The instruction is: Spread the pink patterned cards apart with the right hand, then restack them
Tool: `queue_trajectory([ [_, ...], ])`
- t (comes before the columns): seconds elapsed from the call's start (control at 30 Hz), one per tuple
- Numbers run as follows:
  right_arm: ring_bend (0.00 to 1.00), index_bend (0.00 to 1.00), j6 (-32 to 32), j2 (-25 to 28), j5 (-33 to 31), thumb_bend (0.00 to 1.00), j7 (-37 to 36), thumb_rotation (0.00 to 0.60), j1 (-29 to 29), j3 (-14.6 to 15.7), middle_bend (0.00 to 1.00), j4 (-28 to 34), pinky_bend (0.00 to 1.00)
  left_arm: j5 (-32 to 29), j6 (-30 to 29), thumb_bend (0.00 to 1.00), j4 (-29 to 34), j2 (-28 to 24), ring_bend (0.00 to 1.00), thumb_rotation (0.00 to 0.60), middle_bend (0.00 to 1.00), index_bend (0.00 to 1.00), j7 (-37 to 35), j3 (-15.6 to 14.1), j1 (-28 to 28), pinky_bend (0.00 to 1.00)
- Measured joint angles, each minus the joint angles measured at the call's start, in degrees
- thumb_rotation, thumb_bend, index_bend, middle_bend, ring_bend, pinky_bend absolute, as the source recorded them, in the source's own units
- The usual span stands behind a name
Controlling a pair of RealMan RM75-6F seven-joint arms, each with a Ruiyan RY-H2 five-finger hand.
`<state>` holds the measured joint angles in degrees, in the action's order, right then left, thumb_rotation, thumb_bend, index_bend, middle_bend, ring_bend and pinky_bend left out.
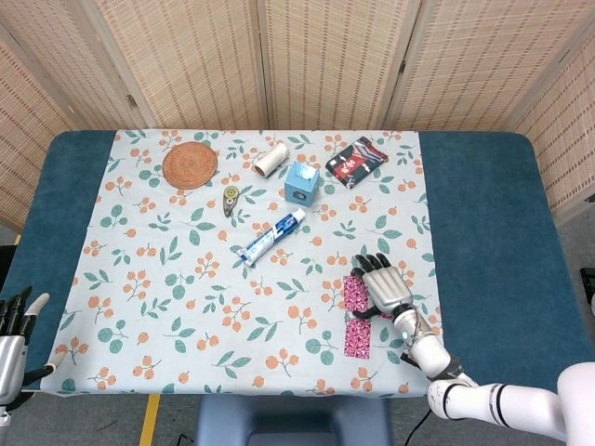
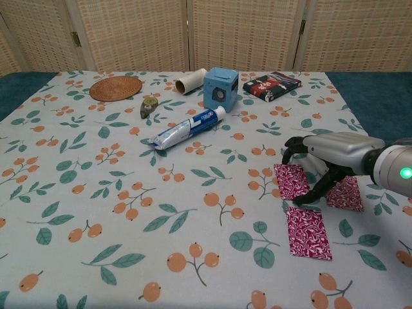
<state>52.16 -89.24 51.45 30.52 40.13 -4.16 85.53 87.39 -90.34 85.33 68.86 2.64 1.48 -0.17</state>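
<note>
Task status: spreading apparently done, restacking not yet begun.

Pink patterned cards lying flat as three separate pieces on the near right part of the surface: one nearest the edge, one just beyond it to the left, one to the right, partly hidden by the fingers.

Right robot hand hovering palm-down over the two farther cards, fingers arched and apart, nothing gripped; thumb tip reaching down between the cards, contact unclear.

Left robot hand hanging idle off the near left corner, fingers spread, holding nothing.

Remaining, by judgement: gathering all three cards back into one pile.
</note>
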Motion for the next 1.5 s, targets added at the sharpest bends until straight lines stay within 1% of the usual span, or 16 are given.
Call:
queue_trajectory([
  [0.17,0.00,0.28,0.4,0.2,0.2,0.22,-0.3,0.425,-0.1,0.1,0.09,0.2,0.00,0.0,-0.1,0.22,-0.2,0.1,0.03,0.600,0.00,0.14,-0.2,0.0,0.0,0.00],
  [0.4,0.00,0.28,1.3,1.3,1.2,0.22,-1.4,0.425,-0.6,0.0,0.10,1.9,0.00,0.0,-0.2,0.22,-0.3,0.0,0.03,0.600,0.00,0.14,-0.4,0.0,0.1,0.00],
  [0.6,0.00,0.28,3.6,3.9,2.8,0.21,-2.4,0.425,-2.0,0.3,0.10,6.2,0.00,0.0,-0.2,0.22,-0.3,-0.1,0.03,0.600,0.00,0.14,-0.2,-0.1,0.2,0.00],
  [0.73,0.00,0.28,4.4,6.1,3.4,0.22,-4.1,0.425,-3.3,0.6,0.10,10.1,0.00,0.3,-0.1,0.22,-0.3,0.1,0.03,0.600,0.00,0.14,-0.1,-0.1,0.0,0.00],
  [0.93,0.00,0.28,5.3,7.3,5.1,0.22,-5.8,0.426,-5.4,2.5,0.11,14.1,0.00,0.5,-0.1,0.22,-0.1,0.2,0.03,0.600,0.00,0.14,-0.1,-0.1,-0.1,0.00],
  [1.13,0.00,0.28,6.3,6.0,6.1,0.22,-5.6,0.425,-6.8,4.3,0.11,15.6,0.00,0.2,-0.3,0.22,-0.2,0.0,0.03,0.600,0.00,0.14,-0.5,0.0,0.1,0.00],
  [1.5,0.00,0.28,8.5,5.7,7.9,0.22,-4.3,0.426,-8.9,6.2,0.11,18.2,0.00,0.2,-0.1,0.22,-0.8,0.4,0.03,0.600,0.00,0.14,-0.9,-0.1,0.1,0.00],
])
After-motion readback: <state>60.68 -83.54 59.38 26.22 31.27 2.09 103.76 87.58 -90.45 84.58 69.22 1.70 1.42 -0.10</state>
